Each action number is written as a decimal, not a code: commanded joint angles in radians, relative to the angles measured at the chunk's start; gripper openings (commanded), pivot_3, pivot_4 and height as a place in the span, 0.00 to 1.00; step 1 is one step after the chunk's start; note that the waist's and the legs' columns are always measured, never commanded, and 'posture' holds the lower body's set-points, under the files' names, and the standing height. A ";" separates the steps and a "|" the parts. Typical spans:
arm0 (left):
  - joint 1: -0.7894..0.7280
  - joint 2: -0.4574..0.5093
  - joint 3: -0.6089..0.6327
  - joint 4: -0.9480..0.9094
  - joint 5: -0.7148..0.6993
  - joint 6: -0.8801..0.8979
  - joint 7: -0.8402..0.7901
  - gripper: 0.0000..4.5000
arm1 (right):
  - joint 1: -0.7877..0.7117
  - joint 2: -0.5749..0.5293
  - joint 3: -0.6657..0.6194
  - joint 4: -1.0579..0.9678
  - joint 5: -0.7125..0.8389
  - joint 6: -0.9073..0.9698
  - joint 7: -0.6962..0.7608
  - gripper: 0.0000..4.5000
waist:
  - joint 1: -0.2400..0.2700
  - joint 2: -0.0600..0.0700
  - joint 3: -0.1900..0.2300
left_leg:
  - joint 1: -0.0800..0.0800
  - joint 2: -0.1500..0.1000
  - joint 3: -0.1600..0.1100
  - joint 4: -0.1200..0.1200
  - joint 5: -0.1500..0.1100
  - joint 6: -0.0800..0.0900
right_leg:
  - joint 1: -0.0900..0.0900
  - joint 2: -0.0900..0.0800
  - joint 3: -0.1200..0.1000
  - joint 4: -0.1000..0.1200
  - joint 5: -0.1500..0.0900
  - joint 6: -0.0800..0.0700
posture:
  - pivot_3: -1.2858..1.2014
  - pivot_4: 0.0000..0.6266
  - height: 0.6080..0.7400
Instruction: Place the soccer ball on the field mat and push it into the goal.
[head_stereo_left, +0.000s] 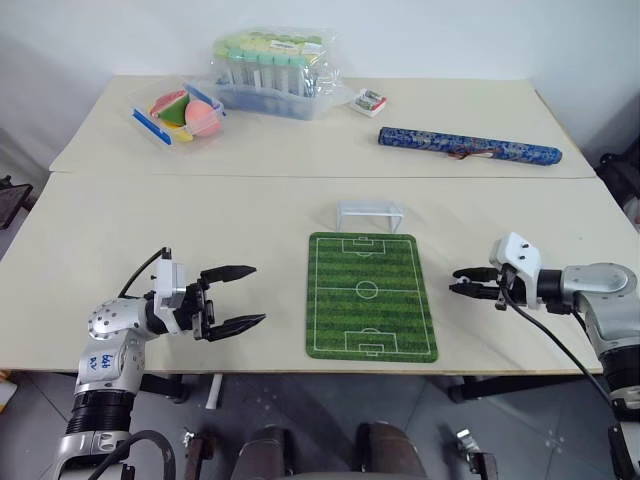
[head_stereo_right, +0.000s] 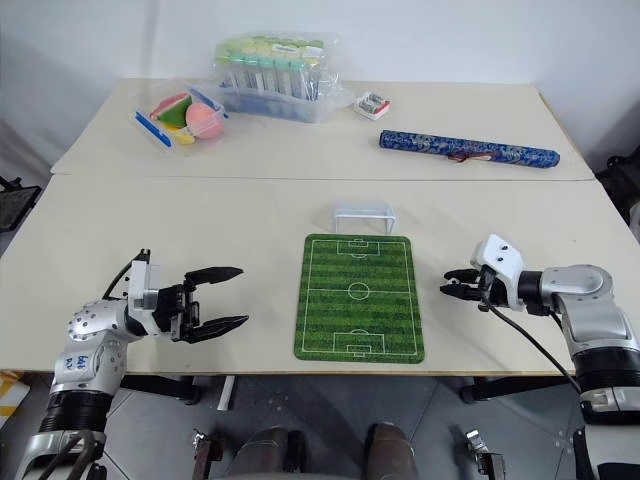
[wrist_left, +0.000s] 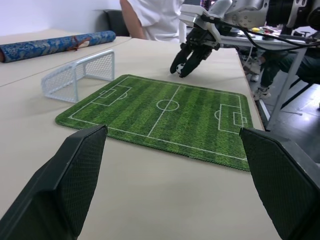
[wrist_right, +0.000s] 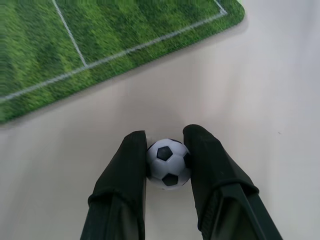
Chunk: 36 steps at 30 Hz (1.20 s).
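Note:
The soccer ball (wrist_right: 168, 162), tiny and white with black patches, sits between the two black fingers of my right gripper (wrist_right: 165, 134), which is shut on it. Ball and gripper (head_stereo_left: 458, 282) are low over the bare table just right of the field mat (head_stereo_left: 370, 295). I cannot tell whether the ball touches the table. The green mat lies flat at the table's middle front. The goal (head_stereo_left: 369, 213), a small whitish frame, stands just beyond the mat's far edge. My left gripper (head_stereo_left: 245, 295) hovers open and empty left of the mat, pointing toward it.
On the far table stand a clear box of tubes (head_stereo_left: 272, 72), a tray (head_stereo_left: 160, 128) with a pink ball, a small packet (head_stereo_left: 370, 100) and a long blue roll (head_stereo_left: 468, 147). A person (wrist_left: 155, 17) is seen beyond the table in the left wrist view.

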 joint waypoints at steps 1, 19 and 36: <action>0.002 0.000 0.019 0.028 -0.029 -0.046 -0.050 1.00 | 0.045 -0.045 -0.050 -0.252 0.078 0.100 0.008 0.19 | 0.001 0.000 0.000 | 0.000 0.000 0.000 0.000 0.000 0.000 | 0.000 0.000 0.000 0.000 0.000 0.000 | 0.52 0.24 1.00; 0.067 0.048 0.049 0.069 -0.031 -0.144 -0.140 1.00 | 0.039 0.088 0.264 -0.564 0.069 0.210 0.045 0.19 | 0.000 -0.001 0.000 | -0.001 0.000 -0.001 0.001 -0.001 0.001 | 0.000 0.000 -0.001 0.000 0.000 0.000 | 0.52 0.24 1.00; 0.129 0.037 0.052 -0.034 -0.037 -0.115 -0.064 1.00 | -0.013 0.169 0.364 -0.432 -0.025 0.128 0.089 0.19 | -0.001 -0.001 0.000 | 0.000 0.000 -0.001 0.001 -0.001 0.001 | 0.000 0.000 -0.001 0.000 0.000 0.000 | 0.52 0.24 1.00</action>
